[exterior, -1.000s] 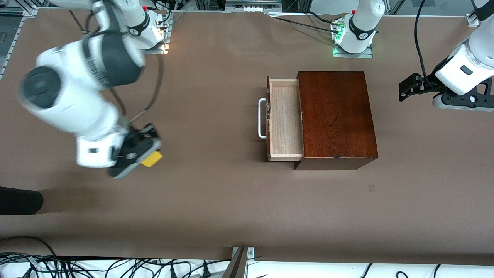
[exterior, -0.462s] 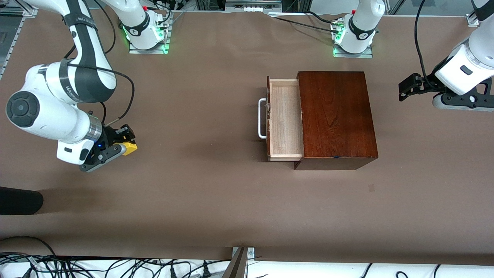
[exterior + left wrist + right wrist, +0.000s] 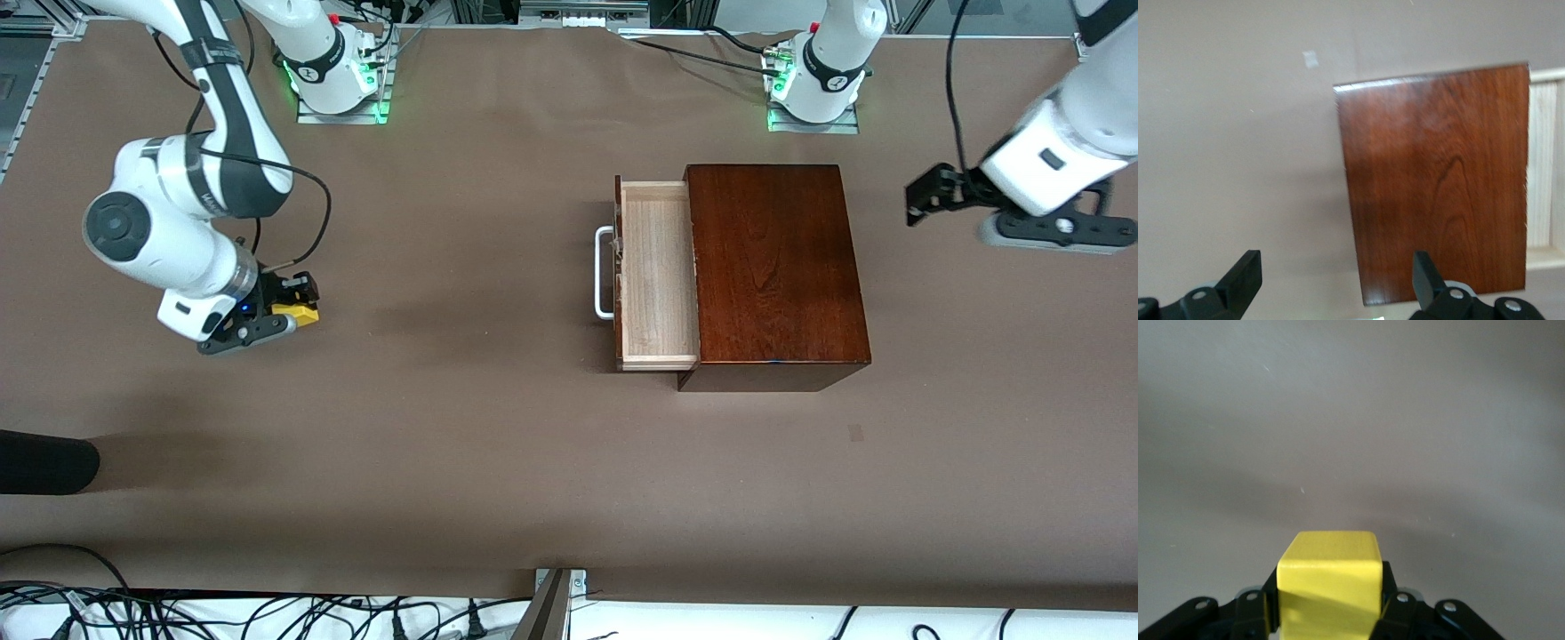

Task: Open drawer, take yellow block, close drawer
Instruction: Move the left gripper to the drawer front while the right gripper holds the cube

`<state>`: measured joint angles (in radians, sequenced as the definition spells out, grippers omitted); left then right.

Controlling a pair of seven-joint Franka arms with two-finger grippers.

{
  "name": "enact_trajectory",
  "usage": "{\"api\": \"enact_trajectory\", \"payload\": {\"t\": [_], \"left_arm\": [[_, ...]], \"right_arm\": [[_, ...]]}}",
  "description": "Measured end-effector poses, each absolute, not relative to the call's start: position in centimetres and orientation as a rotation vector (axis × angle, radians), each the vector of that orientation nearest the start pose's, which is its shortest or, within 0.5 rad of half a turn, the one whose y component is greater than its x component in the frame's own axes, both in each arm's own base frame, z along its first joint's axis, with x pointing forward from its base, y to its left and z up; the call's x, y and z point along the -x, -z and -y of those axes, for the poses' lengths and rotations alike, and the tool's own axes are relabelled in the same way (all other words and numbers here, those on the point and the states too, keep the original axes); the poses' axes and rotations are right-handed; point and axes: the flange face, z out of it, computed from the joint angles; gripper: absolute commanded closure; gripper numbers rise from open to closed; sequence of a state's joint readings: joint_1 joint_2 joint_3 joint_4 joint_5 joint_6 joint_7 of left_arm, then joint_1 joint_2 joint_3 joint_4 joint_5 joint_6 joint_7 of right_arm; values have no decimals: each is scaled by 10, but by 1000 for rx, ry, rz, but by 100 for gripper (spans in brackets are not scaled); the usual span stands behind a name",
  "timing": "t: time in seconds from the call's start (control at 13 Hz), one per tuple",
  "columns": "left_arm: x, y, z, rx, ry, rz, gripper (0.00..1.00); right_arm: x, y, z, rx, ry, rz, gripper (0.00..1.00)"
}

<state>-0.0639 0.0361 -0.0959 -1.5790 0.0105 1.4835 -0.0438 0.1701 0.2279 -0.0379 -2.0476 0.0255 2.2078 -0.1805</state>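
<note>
The yellow block sits between the fingers of my right gripper, which is shut on it low over the bare table toward the right arm's end. The drawer stands pulled out of the dark wooden box, its pale tray empty and its white bar handle facing the right arm's end. My left gripper hangs open above the table beside the box, toward the left arm's end, with nothing between its fingers.
A dark rounded object lies at the table's edge near the right arm's end. Cables run along the edge nearest the front camera. A small pale mark sits on the brown cover nearer the camera than the box.
My right arm swung with the yellow block away from the drawer toward its end of the table, and came down lower. My left gripper shifted slightly toward the box.
</note>
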Motion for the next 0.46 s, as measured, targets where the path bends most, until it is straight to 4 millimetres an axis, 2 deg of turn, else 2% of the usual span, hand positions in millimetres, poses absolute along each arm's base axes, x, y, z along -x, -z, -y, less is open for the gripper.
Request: {"api": "enact_trajectory", "payload": {"t": [0.23, 0.46], "left_arm": [[-536, -581, 152, 3095, -268, -405, 0], [-527, -559, 213, 3095, -345, -738, 0]], "right_arm": [[-539, -290, -74, 3117, -116, 356, 100], [-522, -270, -73, 3138, -103, 179, 100]]}}
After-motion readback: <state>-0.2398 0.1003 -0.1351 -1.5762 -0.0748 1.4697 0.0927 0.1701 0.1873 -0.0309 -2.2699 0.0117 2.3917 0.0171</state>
